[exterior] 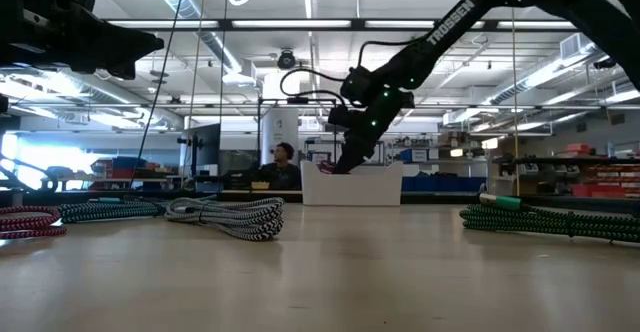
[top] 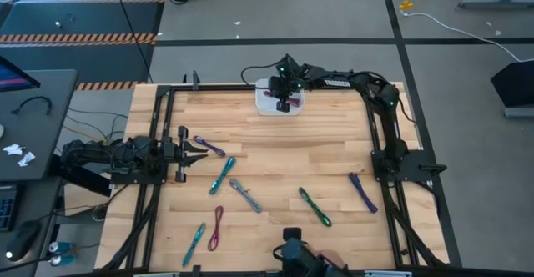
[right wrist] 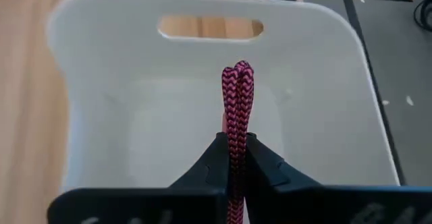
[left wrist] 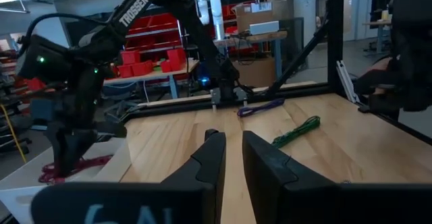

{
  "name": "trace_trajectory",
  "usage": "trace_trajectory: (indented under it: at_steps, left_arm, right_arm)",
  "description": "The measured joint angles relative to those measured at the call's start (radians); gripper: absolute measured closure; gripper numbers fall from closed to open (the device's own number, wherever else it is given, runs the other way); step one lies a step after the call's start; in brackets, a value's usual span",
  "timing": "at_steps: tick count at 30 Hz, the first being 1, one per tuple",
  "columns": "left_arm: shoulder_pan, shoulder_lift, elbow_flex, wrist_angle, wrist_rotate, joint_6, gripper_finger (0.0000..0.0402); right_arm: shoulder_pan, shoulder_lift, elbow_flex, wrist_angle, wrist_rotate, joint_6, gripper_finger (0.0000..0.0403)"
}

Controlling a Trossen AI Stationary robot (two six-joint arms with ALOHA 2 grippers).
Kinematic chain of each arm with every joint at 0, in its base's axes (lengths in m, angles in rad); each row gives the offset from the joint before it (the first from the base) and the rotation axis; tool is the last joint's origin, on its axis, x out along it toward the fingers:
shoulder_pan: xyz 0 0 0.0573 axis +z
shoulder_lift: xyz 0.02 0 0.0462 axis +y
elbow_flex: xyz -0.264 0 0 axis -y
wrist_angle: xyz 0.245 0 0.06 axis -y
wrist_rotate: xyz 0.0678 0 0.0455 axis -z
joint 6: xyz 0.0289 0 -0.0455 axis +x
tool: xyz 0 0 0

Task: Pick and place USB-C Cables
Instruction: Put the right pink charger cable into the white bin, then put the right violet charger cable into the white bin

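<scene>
A white bin (top: 269,88) stands at the table's far edge, in the middle. My right gripper (top: 284,103) reaches into it from above and is shut on a maroon cable (right wrist: 236,96). My left gripper (top: 198,152) waits raised over the left side of the table, part open, next to a purple cable (top: 209,146). Loose on the wood lie a teal cable (top: 222,175), a grey cable (top: 245,195), a green cable (top: 315,207), a second purple cable (top: 363,192), a magenta cable (top: 216,227) and a second teal cable (top: 194,244). My right gripper pinches the maroon cable between its two fingers, just behind its folded end (right wrist: 235,126), with both strands of the fold in the hold. The fingers point down into the bin, across the cable. The folded end (right wrist: 237,72) sticks out past the fingertips toward the bin's side wall.
The bin's wall has a handle slot (right wrist: 210,27). A black frame rail (top: 259,86) runs round the table's edges. The left arm's base (top: 125,156) sits at the left edge, the right arm's base (top: 400,162) at the right. A camera mount (top: 294,248) is at the near edge.
</scene>
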State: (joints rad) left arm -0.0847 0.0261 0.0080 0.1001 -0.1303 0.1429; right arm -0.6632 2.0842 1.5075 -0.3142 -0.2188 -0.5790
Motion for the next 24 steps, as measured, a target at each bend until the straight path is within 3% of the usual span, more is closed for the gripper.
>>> trace_trajectory:
  at_steps: [7, 13, 19, 24]
  left_arm:
    - [0.0, 0.0, 0.0, 0.0, 0.0, 0.0, 0.035]
    - [0.0, 0.0, 0.0, 0.0, 0.0, 0.0, 0.0346]
    - [0.0, 0.0, 0.0, 0.0, 0.0, 0.0, 0.0344]
    - [0.0, 0.0, 0.0, 0.0, 0.0, 0.0, 0.035]
  right_arm:
    - [0.014, 0.009, 0.001, -0.035, 0.026, -0.071, 0.0316]
    - [0.045, -0.046, 0.0, 0.01, 0.201, -0.079, 0.0268]
    - [0.103, -0.204, -0.032, -0.044, 0.183, 0.056, 0.0273]
    - [0.252, -0.404, -0.24, -0.002, 0.172, 0.197, 0.0292]
